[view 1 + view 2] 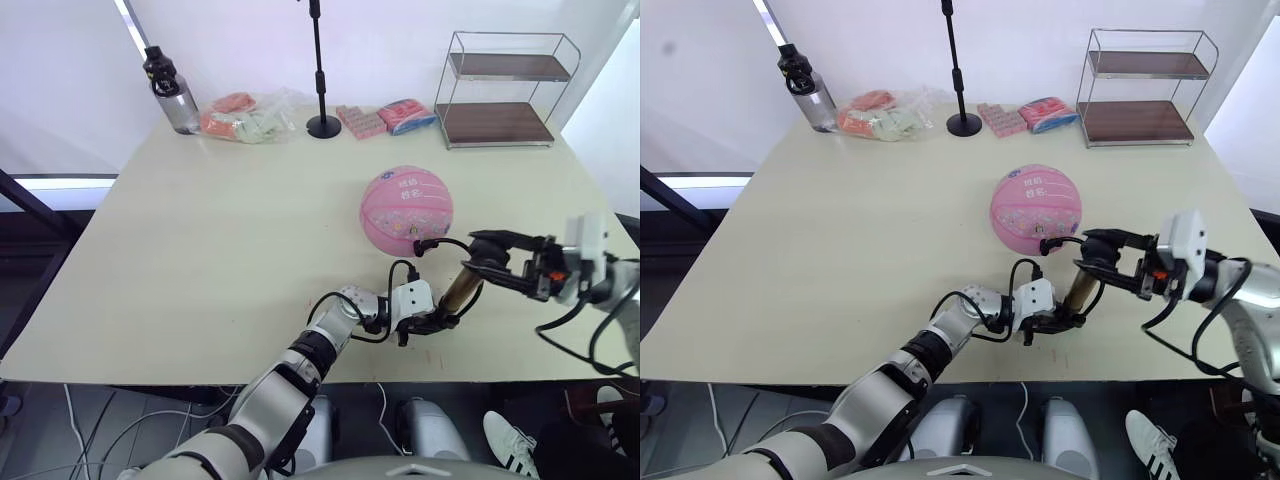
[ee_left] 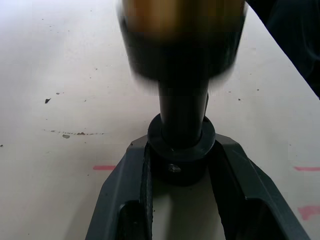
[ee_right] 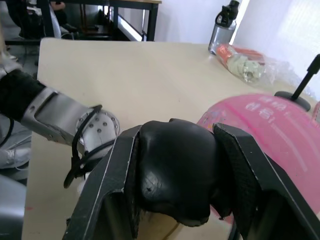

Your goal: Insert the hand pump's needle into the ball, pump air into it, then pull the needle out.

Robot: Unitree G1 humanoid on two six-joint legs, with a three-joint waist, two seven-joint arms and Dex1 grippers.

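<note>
The pink ball (image 1: 406,210) rests on the table right of centre. Just in front of it the hand pump (image 1: 460,290) stands tilted, a bronze barrel with black ends. My left gripper (image 1: 437,321) is shut on its lower black end (image 2: 181,150), close to the table. My right gripper (image 1: 482,266) is shut on the black handle (image 3: 175,170) at the top. The thin black hose (image 1: 447,242) loops from the pump to the ball's near side. The needle at the hose's tip is too small to make out.
Along the table's far edge stand a water bottle (image 1: 172,92), bagged snacks (image 1: 245,115), a black stand pole (image 1: 320,70), pink packets (image 1: 385,118) and a wire shelf (image 1: 505,90). The table's near edge (image 1: 200,378) lies just below my left forearm.
</note>
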